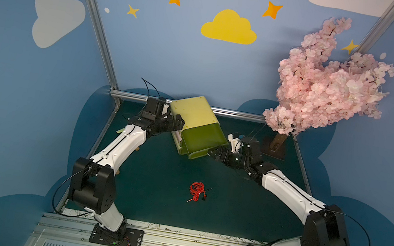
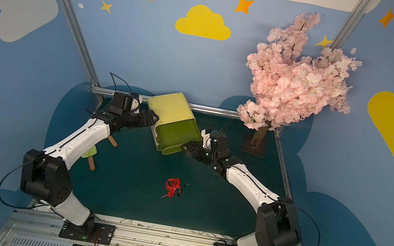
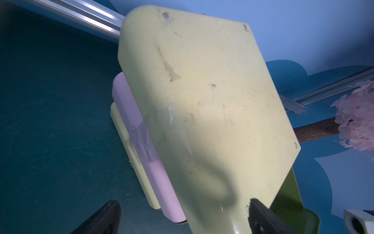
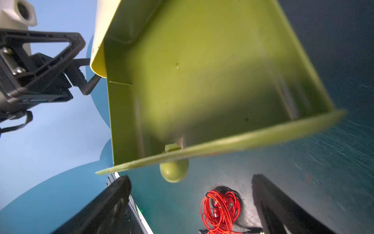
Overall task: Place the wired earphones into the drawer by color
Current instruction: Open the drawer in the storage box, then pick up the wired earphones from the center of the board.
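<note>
Red-and-black wired earphones [image 1: 197, 191] lay coiled on the green table mat [image 1: 154, 176], near the middle, well in front of the drawer unit [image 1: 193, 113]. Olive-green top drawer [image 1: 202, 138] stood pulled out, empty where visible, round knob [image 4: 174, 171] at its front. Right gripper [image 4: 190, 204] hung just in front of that knob, fingers [image 4: 283, 206] spread wide, gripping nothing. Left gripper [image 3: 182, 217] sat at the pale-yellow cabinet's corner, fingers [image 3: 261, 216] spread to either side of it. Wooden-handled toy tools [image 2: 91, 158] lay beneath the left arm. Pink blossom tree [image 1: 327, 80] stood at the far right.
</note>
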Tool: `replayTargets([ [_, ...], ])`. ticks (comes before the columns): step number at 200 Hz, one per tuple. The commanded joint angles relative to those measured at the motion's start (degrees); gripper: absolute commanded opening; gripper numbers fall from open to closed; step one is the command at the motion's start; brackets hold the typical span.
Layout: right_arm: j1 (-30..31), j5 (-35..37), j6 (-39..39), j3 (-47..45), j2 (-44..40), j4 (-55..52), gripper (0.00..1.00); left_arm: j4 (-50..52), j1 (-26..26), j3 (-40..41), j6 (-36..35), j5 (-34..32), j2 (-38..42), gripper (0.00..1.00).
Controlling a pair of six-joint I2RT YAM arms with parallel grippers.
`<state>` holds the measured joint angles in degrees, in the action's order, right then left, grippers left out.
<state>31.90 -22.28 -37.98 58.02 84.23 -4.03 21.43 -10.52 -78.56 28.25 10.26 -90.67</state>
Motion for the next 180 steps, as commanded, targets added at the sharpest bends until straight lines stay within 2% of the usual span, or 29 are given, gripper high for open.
replayTargets([
  [1, -0.34, -0.42, 2.99, -2.32, -3.66, -1.81, 0.98, 0.90, 0.07, 1.61, 0.17, -1.01, 4.85, 1.00],
  [44, -0.35, -0.02, 7.36, -8.45, -9.27, -2.37, 0.98, 0.92, 0.07, 7.71, 0.61, -1.91, 11.74, 1.00],
  [96, -0.05, -3.06, 14.20, -14.81, -14.46, -4.18, 0.98, -1.44, 0.00, 22.06, 2.43, -1.03, 23.74, 1.00],
  [142, 2.43, -0.75, 14.07, -21.04, -16.51, 0.05, 0.98, -4.77, -0.41, 35.24, 4.48, 2.35, 32.07, 1.00],
  [167, 4.05, -0.80, 12.43, -22.20, -15.20, 2.23, 0.98, -8.24, -0.81, 42.09, 6.39, 4.20, 36.29, 1.00],
  [180, 5.06, 0.27, 11.29, -22.82, -14.08, 3.53, 0.95, -9.92, -0.98, 45.03, 7.39, 4.99, 38.18, 1.00],
])
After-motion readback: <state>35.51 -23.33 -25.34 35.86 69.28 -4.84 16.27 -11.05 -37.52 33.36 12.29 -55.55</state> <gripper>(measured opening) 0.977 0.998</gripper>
